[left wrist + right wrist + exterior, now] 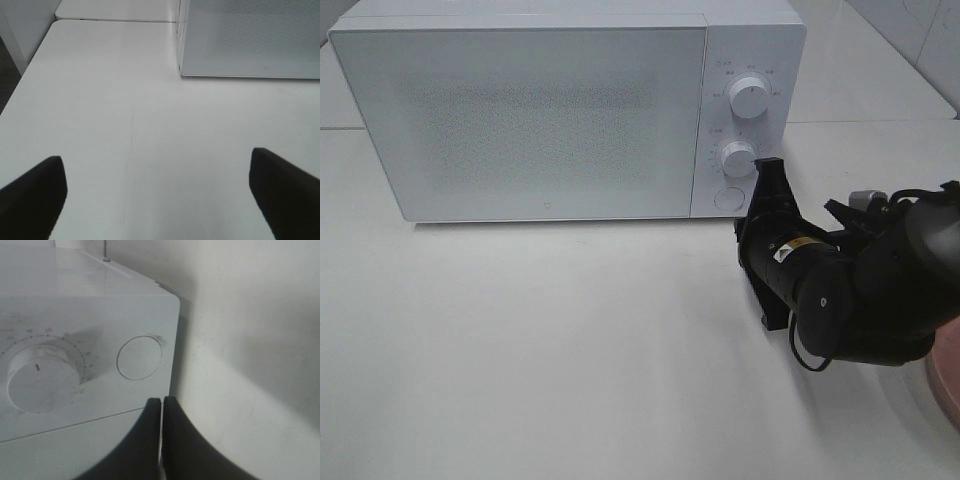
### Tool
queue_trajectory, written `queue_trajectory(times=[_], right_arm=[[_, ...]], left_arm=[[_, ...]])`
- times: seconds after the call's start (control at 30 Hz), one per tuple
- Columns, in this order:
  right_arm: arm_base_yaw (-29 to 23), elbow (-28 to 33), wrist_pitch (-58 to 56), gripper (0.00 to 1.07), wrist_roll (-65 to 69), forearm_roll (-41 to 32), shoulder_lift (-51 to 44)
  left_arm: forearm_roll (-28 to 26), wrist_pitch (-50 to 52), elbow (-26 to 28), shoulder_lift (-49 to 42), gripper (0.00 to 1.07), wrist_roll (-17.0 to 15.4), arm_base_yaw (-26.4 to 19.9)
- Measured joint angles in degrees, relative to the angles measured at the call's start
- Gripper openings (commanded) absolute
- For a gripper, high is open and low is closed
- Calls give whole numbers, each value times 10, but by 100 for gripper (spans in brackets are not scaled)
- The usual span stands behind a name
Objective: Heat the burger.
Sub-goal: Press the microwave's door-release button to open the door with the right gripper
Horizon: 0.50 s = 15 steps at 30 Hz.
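The right gripper has its two dark fingers pressed together with nothing between them. The tips are aimed at the control panel of the white microwave, just beside the round button and the lower dial. Whether the tips touch the panel is hard to tell; a thin gap seems likely.

The tips sit close to the panel's outer edge. A push from here could slide off the button, nudge the dial to a wrong setting, or shove the microwave backward.

In the overhead view this arm stretches from the right edge of the frame to the microwave's lower right corner. The upper dial sits above the lower one. The microwave fills the upper half of the frame.

The left gripper hangs wide open over the bare white table, holding nothing. The edge of a pink plate shows at the lower right corner.

The burger appears in no view. The frosted door is shut, so it may be inside, but that cannot be confirmed.
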<state>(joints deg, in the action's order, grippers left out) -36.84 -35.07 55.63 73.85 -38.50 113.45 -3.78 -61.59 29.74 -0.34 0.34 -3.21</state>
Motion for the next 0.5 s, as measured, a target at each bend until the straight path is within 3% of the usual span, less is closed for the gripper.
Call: queue_trajectory(times=[0.5], right_arm=[[30,-64,-1,0,-1,14,46]], left_arm=[[0,0,0,0,91,0,0]])
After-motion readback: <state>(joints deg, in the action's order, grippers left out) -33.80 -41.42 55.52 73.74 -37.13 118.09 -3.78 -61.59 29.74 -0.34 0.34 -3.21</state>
